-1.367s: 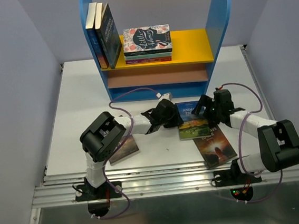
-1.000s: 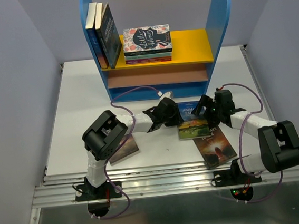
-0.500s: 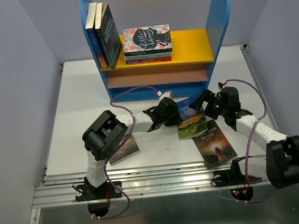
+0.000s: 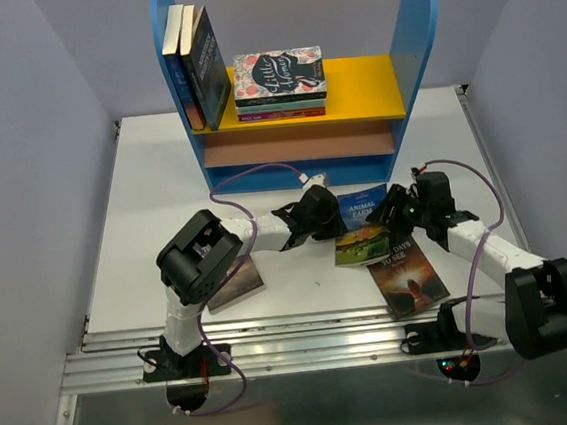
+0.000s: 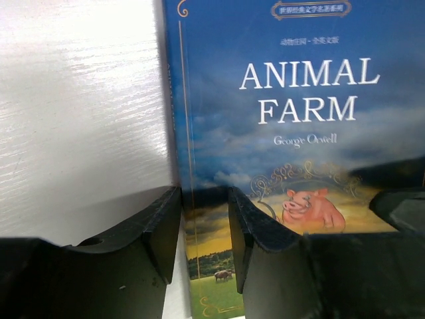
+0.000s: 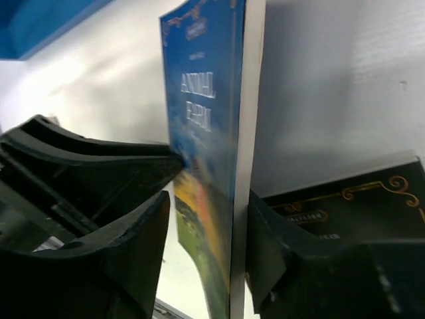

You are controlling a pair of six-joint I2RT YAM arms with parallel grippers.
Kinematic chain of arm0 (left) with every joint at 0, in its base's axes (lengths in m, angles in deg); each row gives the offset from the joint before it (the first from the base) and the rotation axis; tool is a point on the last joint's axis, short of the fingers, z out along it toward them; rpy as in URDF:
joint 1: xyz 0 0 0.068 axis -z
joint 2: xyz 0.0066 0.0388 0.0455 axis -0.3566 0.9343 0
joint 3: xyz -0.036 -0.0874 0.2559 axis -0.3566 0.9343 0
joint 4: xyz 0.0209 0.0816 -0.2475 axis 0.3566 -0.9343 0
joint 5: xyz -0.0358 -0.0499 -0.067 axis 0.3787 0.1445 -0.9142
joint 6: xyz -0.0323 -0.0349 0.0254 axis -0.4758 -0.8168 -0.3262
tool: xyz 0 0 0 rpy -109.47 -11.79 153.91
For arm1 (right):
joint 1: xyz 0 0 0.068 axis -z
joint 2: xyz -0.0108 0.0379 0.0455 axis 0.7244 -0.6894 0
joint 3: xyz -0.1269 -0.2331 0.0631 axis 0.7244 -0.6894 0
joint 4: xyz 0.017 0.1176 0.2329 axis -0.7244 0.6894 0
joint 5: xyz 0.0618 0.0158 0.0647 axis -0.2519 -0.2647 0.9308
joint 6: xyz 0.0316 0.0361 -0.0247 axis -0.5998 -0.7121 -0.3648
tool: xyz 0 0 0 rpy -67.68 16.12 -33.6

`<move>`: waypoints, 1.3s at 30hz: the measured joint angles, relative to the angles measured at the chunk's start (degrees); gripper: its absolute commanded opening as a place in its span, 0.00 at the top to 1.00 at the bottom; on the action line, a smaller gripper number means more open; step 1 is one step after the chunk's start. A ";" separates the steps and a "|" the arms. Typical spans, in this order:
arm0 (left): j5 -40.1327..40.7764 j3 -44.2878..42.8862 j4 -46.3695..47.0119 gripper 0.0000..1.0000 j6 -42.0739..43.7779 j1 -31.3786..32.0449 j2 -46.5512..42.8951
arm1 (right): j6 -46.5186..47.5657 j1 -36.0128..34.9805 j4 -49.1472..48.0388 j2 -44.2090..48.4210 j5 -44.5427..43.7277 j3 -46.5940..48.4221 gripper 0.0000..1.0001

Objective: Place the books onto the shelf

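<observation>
White tabletop (image 4: 140, 186) ran between pale grey walls, with the shelf (image 4: 418, 39) standing at its far edge. On the yellow board two upright books (image 4: 197, 65) leaned against the left panel, beside a flat stack (image 4: 279, 80) whose floral cover read Little Women. Three paperbacks were not yet shelved. The brown book (image 4: 410, 279) lay near the right arm and a half-hidden book (image 4: 238, 285) under the left arm. The blue book (image 4: 366, 217) sat between the two pincers, just in front of the shelf's base.

The change lay in that blue book. A moment before, it had lain flat with the right pincer wide open beside it. Now its right edge was tipped up off the table, and the right gripper (image 6: 206, 219) had come in with a finger on either face. Whether those jaws yet clamped the book could not be told. The left gripper (image 5: 204, 212) stood part open across the spine edge, one finger over the cover and the other over bare table, seemingly propping rather than pinching. The lift toward the shelf seemed begun, the grasp unproven.

The cover read ANIMAL FARM in white capitals, with George Orwell beneath and a pink pig in a gilt scroll. The Chinese line above was too small to read, and the brown book's white title was partly covered.
</observation>
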 measured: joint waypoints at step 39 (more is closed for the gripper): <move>9.49 17.11 -4.74 0.01 7.89 1.20 -57.79 | 5.03 -0.52 -5.88 28.79 20.35 7.69 0.99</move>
